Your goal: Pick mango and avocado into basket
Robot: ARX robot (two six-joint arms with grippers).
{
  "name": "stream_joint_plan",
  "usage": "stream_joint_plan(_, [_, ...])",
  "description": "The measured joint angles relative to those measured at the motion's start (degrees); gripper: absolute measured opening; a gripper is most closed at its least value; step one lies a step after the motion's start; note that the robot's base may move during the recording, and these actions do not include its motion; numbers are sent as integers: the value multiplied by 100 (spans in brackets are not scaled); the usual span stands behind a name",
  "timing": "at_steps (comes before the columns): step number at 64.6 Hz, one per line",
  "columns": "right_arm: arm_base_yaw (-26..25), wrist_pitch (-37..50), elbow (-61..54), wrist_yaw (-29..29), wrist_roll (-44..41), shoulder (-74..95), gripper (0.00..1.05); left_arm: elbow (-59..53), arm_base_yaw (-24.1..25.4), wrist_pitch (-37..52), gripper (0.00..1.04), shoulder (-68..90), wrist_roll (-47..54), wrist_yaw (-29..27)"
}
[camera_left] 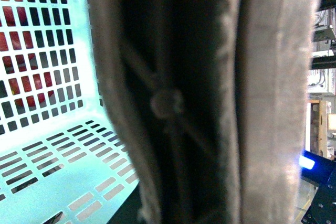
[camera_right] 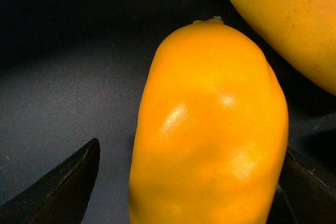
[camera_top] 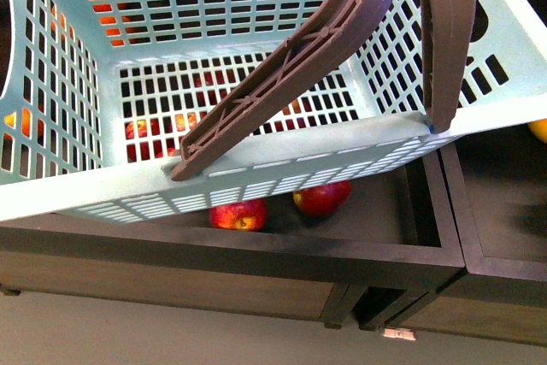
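The turquoise basket hangs tilted above the fruit bins and fills the upper front view. My left gripper is shut on a brown basket handle, which fills the left wrist view and hides the fingers; the lattice wall shows beside it. Both handles rise toward the top in the front view. A bright yellow mango stands between the open fingers of my right gripper, one black tip on each side. The avocado is out of view.
Two red apples lie in a dark wooden bin under the basket, and more show through its lattice. A neighbouring bin holds a yellow fruit at the right edge. Another mango lies close beside the first.
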Motion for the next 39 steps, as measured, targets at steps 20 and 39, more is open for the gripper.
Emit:
stream_joint_plan(20, [33,-293,560,37,0,282,96,0,0,0,14,0,0,-2])
stream_joint_plan(39, [48,-487,946,42,0,533,78,0,0,0,14,0,0,0])
